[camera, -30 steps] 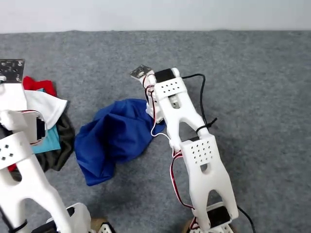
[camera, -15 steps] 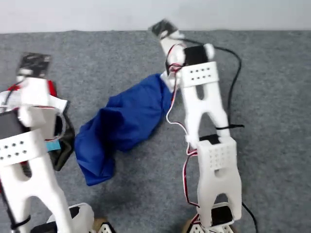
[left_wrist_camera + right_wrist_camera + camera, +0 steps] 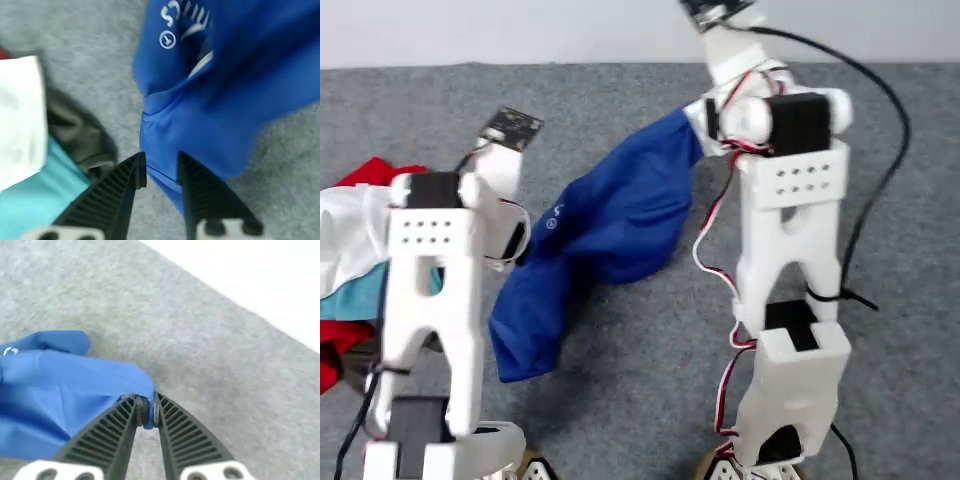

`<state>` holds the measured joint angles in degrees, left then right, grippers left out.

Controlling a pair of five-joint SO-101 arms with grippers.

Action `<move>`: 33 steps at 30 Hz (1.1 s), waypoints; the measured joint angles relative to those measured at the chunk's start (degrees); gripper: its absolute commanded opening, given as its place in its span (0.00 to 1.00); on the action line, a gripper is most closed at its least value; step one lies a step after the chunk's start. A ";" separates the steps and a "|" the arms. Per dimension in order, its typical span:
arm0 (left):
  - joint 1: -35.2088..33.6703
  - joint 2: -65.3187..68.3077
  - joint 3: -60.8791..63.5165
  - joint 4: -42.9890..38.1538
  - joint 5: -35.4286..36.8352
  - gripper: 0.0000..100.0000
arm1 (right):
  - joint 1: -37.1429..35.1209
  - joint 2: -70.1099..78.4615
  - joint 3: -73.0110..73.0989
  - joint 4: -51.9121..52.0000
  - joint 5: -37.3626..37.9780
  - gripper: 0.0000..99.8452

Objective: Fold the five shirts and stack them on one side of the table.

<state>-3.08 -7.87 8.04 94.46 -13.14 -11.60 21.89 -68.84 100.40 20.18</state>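
Observation:
A blue shirt (image 3: 610,225) hangs stretched across the middle of the table, one corner lifted toward the far edge. My right gripper (image 3: 148,411) is shut on that raised corner of the blue shirt (image 3: 65,385), held high near the far edge (image 3: 698,118). My left gripper (image 3: 161,167) is open just above a fold at the low end of the blue shirt (image 3: 225,100), with a slim gap between its fingers. In the high view the left arm (image 3: 440,240) stands beside the shirt's lower left part.
A heap of other shirts lies at the left: white (image 3: 350,235), red (image 3: 370,175), teal (image 3: 350,300) and a dark one (image 3: 82,132). Grey carpet (image 3: 900,300) covers the table, with free room at the right. A pale wall lies beyond the far edge.
The right arm has lifted the blue shirt's corner up and toward the far edge, stretching the cloth. The left arm has swung right from the shirt heap to the blue shirt's lower end.

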 measured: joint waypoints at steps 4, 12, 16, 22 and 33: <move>3.60 4.31 0.00 -0.18 0.00 0.21 | 3.25 -0.62 0.00 0.00 0.00 0.01; 6.15 5.27 -0.97 -2.99 2.29 0.21 | 4.40 -1.32 -2.37 0.09 0.00 0.01; 5.80 5.27 -3.08 -2.46 2.73 0.21 | 4.48 -2.90 -2.99 0.09 0.00 0.01; 7.03 7.82 -3.43 -2.46 2.73 0.25 | 4.48 -3.08 -2.99 0.09 0.00 0.01; 8.26 21.45 -3.43 -8.62 3.16 0.21 | 4.48 -3.08 -2.99 0.18 0.00 0.01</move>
<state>5.19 13.58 4.62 85.85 -9.98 -7.12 18.81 -71.82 100.57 20.18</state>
